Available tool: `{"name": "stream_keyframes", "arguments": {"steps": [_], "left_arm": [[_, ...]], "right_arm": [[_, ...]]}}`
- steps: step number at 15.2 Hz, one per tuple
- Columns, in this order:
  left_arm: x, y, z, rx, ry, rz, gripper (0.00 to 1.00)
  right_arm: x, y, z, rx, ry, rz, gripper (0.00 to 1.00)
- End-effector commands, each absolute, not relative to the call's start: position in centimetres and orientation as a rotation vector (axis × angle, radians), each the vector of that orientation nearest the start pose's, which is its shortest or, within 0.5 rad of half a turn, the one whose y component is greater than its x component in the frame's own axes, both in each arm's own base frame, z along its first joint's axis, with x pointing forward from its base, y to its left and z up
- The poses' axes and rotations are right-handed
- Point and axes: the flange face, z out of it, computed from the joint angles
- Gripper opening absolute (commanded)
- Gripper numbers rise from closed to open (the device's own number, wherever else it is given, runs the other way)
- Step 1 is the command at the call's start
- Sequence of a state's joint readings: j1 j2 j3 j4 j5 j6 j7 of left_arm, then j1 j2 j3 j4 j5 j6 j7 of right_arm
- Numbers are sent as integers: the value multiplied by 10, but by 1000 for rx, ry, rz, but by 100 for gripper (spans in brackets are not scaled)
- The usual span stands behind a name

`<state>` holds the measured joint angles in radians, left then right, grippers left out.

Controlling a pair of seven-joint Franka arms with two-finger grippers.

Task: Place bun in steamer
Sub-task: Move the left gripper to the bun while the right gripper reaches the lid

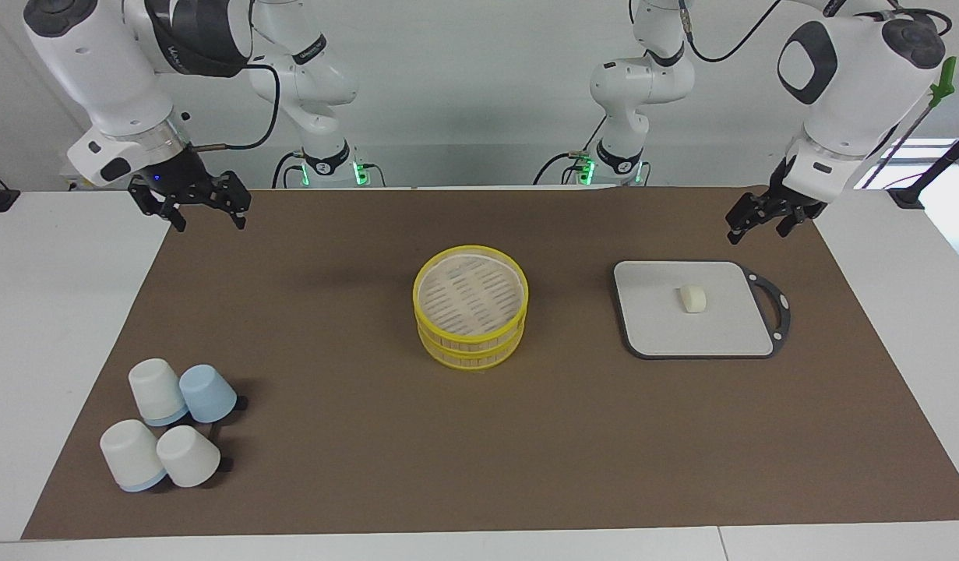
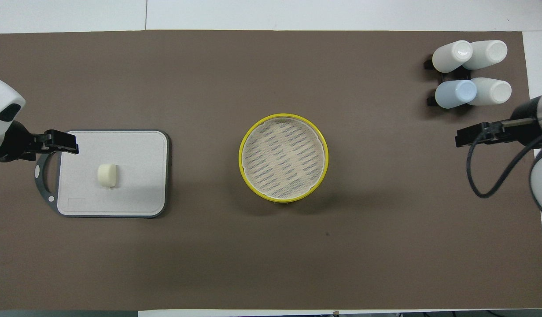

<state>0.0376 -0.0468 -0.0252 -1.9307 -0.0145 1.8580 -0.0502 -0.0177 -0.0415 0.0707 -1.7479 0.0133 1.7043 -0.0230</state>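
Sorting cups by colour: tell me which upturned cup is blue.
The blue cup is one of the two nearer the robots, beside a white cup; the other three are white.

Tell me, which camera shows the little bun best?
The overhead view: the bun appears largest there, seen from above in the middle of the grey board, its rounded blocky outline plain. The facing view shows it smaller and at a slant, but reveals its side and height on the board.
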Motion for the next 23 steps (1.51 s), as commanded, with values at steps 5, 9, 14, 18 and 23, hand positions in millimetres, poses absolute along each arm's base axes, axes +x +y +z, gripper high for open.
{"name": "stream_keyframes", "arguments": {"steps": [5, 9, 14, 18, 23], "left_arm": [[514, 5, 425, -3133, -74, 60, 100], [514, 3, 376, -3135, -38, 39, 100], [516, 9, 348, -3137, 33, 17, 100], [511, 9, 329, -3138, 29, -26, 100], [515, 8, 307, -3140, 34, -12, 98]], "right_arm": [[589, 144, 523, -3077, -297, 17, 100], [602, 223, 501, -3090, -192, 35, 100], [600, 309, 482, -3154, -132, 19, 100], [599, 357, 470, -3163, -57, 26, 100], [582, 407, 449, -3166, 9, 27, 100]]}}
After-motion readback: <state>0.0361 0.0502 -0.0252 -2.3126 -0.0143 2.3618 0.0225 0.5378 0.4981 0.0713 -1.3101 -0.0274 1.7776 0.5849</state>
